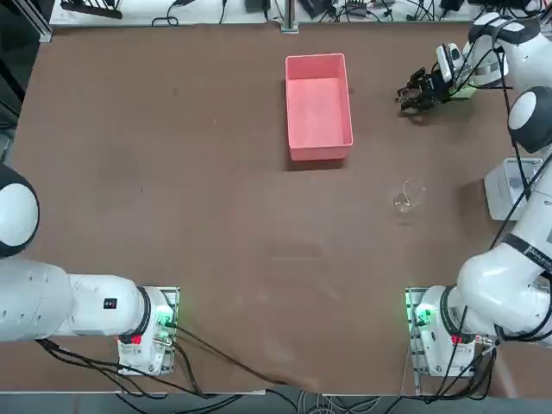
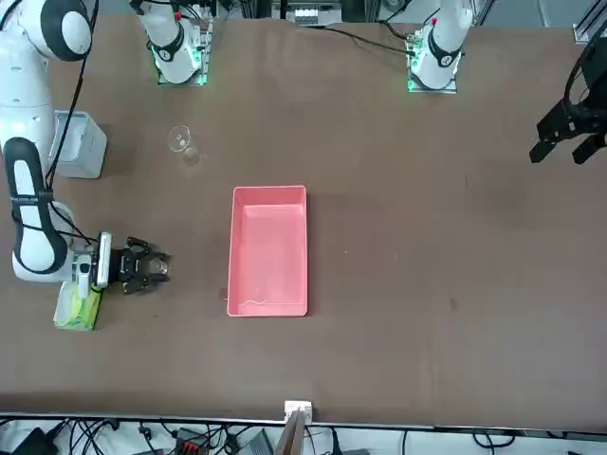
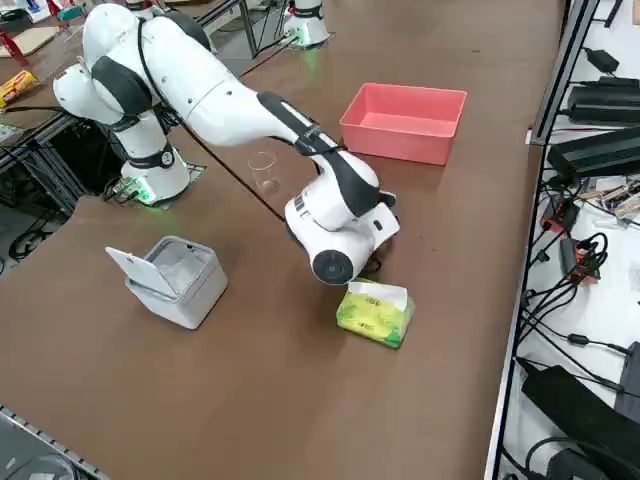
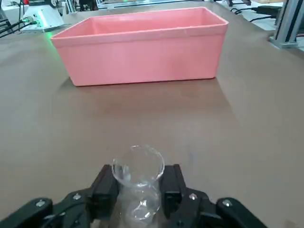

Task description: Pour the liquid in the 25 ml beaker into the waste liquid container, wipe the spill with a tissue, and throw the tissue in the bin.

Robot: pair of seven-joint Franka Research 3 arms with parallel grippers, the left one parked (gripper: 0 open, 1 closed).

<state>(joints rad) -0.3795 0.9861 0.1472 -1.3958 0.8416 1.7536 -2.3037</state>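
Note:
The 25 ml beaker (image 4: 138, 167), tiny and clear, stands upright between the black fingers of my right gripper (image 4: 139, 184), whose pads press on its two sides. The gripper (image 1: 414, 93) sits low over the table's far right part, level with the far end of the pink tray (image 1: 318, 105), and it (image 2: 156, 268) points toward that tray. In the wrist view the tray's long pink wall (image 4: 142, 52) lies a short way ahead of the beaker. I see no loose tissue; a white sheet sticks out of the green tissue pack (image 3: 373, 311) just behind the wrist.
A larger clear glass beaker (image 1: 409, 197) stands alone nearer the arm bases. A grey lidded bin (image 3: 176, 281) sits at the table's right edge. Bare brown tabletop lies between the gripper and the tray.

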